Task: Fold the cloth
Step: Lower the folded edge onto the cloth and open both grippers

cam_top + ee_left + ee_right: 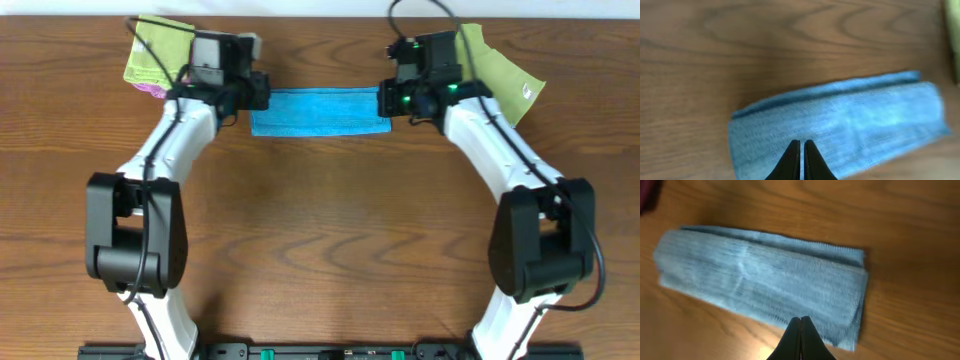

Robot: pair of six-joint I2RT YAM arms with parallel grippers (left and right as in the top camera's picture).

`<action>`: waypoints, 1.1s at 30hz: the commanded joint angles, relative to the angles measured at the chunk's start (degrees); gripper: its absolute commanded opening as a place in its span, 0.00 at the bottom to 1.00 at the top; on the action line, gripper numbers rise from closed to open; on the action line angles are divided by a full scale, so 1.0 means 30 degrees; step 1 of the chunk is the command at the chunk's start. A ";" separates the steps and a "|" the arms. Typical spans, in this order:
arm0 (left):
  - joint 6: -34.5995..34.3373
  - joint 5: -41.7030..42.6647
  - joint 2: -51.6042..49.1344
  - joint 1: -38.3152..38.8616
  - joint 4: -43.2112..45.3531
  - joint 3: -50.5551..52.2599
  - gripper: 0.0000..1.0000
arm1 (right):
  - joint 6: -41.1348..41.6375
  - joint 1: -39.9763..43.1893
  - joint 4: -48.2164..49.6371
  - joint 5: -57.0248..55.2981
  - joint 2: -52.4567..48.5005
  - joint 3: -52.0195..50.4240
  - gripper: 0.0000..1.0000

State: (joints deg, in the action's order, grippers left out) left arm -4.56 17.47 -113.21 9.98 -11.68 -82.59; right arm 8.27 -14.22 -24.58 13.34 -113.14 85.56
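Near the far edge of the tabletop (320, 240), about midway between its left and right edges, you have the cloth (318, 112) lying flat as a long narrow band; it is folded over on itself, with its long sides running along that far edge; in the right wrist view the layers show stacked at the band's right end, and in the left wrist view a ridge runs along its far long side.

Your left gripper (801, 146) hangs over the band's left end, by its near long edge; its fingers stand almost together, with only a thin slit of light between them; you cannot tell whether any fabric is caught in that slit.

Your right gripper (801, 322) hangs over the band's right end, also by the near long edge; its fingers are pressed together to a single point over the fabric; whether they pinch a layer cannot be told from these views.

Along the far edge, left of the band, a lime-green cloth (155, 55) lies partly under the left arm's wrist; a purple cloth (152, 90) peeks out at its near side; towards the far right corner a second lime-green cloth (500, 70) lies just beyond the right arm's wrist; both are apart from the blue band.
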 commanded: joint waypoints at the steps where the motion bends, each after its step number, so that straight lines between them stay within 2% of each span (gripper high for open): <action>1: 0.0248 -0.3541 -0.0765 0.0678 0.0663 -0.0379 0.06 | -0.0590 -0.0648 0.0444 -0.2200 -0.0714 0.0335 0.01; 19: -0.0539 -0.3446 -0.3424 0.0794 0.0772 -0.0379 0.06 | -0.0240 -0.0743 0.1027 -0.2812 -0.3621 0.0335 0.01; 27: -0.0772 -0.2812 -0.3942 0.0809 -0.0044 -0.0379 0.06 | -0.0197 -0.0758 0.0335 -0.2812 -0.3730 0.0335 0.01; 33: -0.0772 -0.2812 -0.3942 0.0816 -0.1705 -0.0379 0.06 | -0.0197 -0.0794 -0.0962 -0.2812 -0.3730 0.0335 0.01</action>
State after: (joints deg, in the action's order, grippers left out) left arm -6.22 8.93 -123.90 12.49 -14.85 -83.22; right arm 7.60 -16.43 -27.05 5.45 -123.37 85.58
